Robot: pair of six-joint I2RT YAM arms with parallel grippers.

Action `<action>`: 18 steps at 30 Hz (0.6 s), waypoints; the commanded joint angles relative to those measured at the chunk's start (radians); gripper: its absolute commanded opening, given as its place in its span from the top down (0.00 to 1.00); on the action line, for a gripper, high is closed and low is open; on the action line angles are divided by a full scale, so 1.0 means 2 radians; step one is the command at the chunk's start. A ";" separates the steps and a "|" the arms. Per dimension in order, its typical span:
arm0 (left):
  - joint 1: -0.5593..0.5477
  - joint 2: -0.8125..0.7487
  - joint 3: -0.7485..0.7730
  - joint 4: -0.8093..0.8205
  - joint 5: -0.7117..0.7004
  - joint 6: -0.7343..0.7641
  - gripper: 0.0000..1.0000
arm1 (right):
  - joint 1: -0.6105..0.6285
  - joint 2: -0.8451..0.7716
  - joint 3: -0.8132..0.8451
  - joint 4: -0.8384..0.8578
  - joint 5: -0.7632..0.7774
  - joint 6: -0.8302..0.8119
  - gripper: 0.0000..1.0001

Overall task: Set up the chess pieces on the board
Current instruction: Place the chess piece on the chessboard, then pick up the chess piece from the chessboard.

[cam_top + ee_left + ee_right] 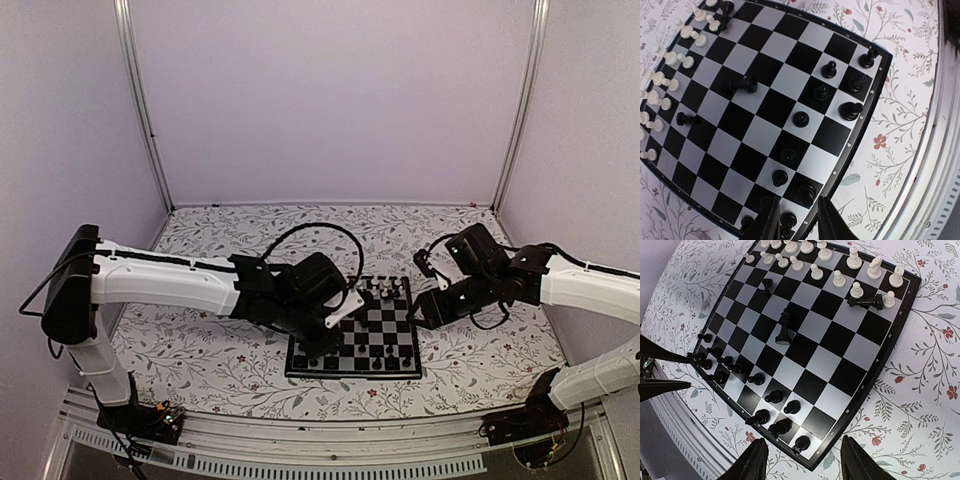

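The board (396, 322) lies on the floral cover. White chess pieces (815, 271) stand in its far rows and black chess pieces (774, 397) in its near rows. My left gripper (796, 201) hangs low over the board's near left corner (318, 350), jaws apart. A black piece (788, 220) stands between the fingers, close to the left finger (767, 220). Just ahead of them stands another black piece (806, 192). My right gripper (805, 462) is open and empty above the board's near right corner (425, 308). One black piece (866, 301) lies on its side among the white ones.
A tall black piece (784, 330) and a black pawn (767, 286) are out in the middle squares of the board (840, 375). The floral table cover (220, 350) surrounds the board. A metal rail (330, 440) runs along the table's near edge.
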State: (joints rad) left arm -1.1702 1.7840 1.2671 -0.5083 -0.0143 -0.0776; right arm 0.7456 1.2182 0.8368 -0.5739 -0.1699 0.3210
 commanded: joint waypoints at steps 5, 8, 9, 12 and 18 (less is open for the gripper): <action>0.026 -0.061 0.016 0.002 -0.042 -0.042 0.65 | -0.001 0.072 0.073 0.001 0.043 -0.013 0.50; 0.060 -0.064 0.023 0.000 -0.017 -0.081 0.64 | 0.000 0.113 0.095 -0.001 0.052 -0.024 0.53; 0.072 -0.065 0.024 0.001 -0.009 -0.094 0.64 | -0.001 0.129 0.100 0.000 0.052 -0.026 0.54; 0.102 -0.074 0.020 0.014 0.017 -0.135 0.64 | 0.003 0.162 0.118 0.005 0.046 -0.033 0.55; 0.137 -0.106 -0.002 0.040 0.031 -0.174 0.60 | 0.027 0.252 0.166 -0.003 0.039 -0.035 0.53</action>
State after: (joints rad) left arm -0.9276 1.6363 1.2812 -0.4774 0.0010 -0.3397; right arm 0.7670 1.6421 1.1042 -0.5728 -0.0891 0.2680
